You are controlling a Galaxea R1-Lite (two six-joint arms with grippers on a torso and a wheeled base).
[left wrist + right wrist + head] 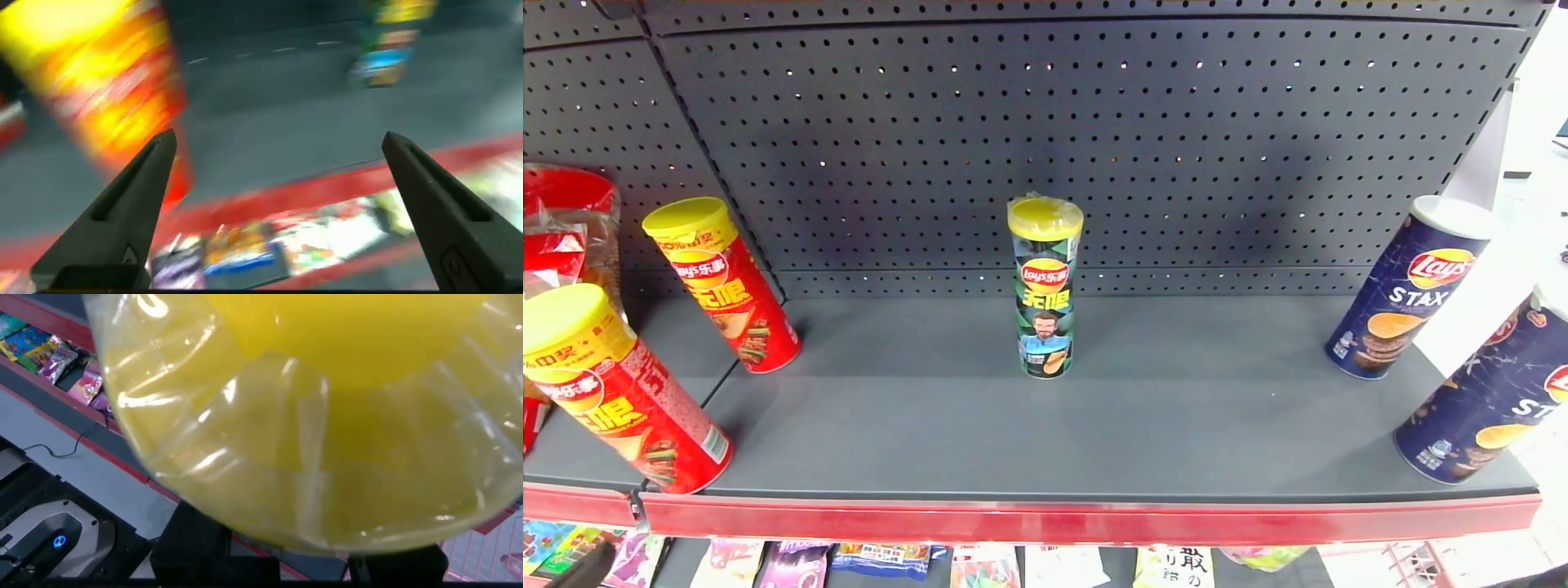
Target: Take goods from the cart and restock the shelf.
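A green chip can (1045, 286) with a yellow lid stands upright at the middle of the grey shelf (1160, 425). My left gripper (278, 140) is open and holds nothing. It hovers in front of the shelf's red front edge (327, 184), near a red can (114, 90), with the green can (388, 49) farther back. Very close in the right wrist view is a yellow lid under clear wrap (327, 416), belonging to a can. My right gripper's dark fingers (192, 547) sit on either side of that can, shut on it.
Two red cans (727, 286) (613, 392) stand at the shelf's left and two navy cans (1409, 286) (1494, 392) at its right. A perforated back panel (1045, 147) closes the shelf behind. Snack packets (882, 559) lie on the level below.
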